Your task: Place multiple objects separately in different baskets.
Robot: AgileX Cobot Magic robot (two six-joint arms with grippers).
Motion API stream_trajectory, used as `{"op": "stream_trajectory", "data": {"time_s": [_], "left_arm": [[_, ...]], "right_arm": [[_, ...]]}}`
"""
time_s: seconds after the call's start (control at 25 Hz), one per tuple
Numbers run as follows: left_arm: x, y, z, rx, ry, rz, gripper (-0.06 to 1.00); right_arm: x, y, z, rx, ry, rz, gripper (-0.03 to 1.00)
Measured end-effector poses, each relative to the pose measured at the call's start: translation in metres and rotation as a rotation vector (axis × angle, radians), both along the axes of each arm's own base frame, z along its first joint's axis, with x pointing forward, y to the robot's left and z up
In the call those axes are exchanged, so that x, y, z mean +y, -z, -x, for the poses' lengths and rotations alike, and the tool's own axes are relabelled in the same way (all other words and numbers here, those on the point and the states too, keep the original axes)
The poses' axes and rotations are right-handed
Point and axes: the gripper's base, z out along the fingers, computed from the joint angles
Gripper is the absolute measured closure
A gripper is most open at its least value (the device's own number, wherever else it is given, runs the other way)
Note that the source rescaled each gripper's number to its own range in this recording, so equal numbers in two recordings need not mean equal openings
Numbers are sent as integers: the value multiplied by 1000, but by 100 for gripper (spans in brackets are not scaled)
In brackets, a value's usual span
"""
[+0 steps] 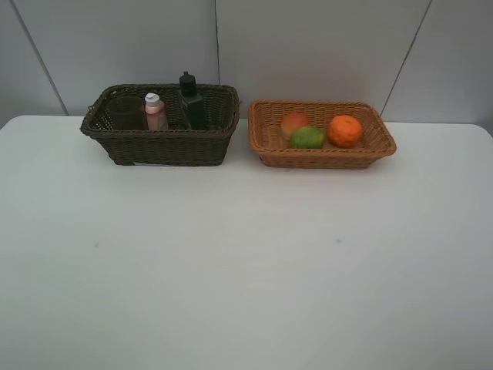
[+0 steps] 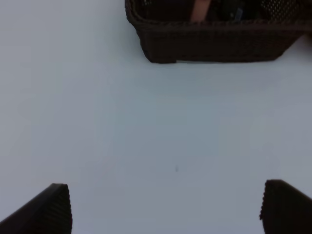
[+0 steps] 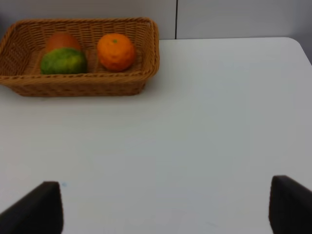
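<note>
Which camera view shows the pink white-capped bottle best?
The exterior high view: the pink bottle stands fully visible, cap included, in the dark basket. The left wrist view catches only a blurred pink sliver at the frame edge; the right wrist view misses it.

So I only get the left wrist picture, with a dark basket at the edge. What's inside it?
Observer: A pink white-capped bottle, a dark pump bottle and a translucent cup stand in the dark basket.
Operator: Is there any fruit?
Observer: Yes, an orange, a green fruit and a peach-like fruit lie in a tan basket beside it.
Operator: And the other gripper?
Observer: The right gripper is open and empty.
</note>
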Motion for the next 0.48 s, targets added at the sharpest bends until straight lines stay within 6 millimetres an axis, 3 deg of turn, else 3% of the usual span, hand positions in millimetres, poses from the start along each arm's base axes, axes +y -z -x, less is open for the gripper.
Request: {"op": "stream_trajectory", "data": {"time_s": [0.24, 0.48], "left_arm": [[-4, 6, 12, 66, 72, 2, -6], [0, 5, 43, 7, 106, -21, -6]], "right_arm": [[0, 0, 0, 0, 0, 0, 12], [0, 0, 0, 0, 0, 0, 12]]}}
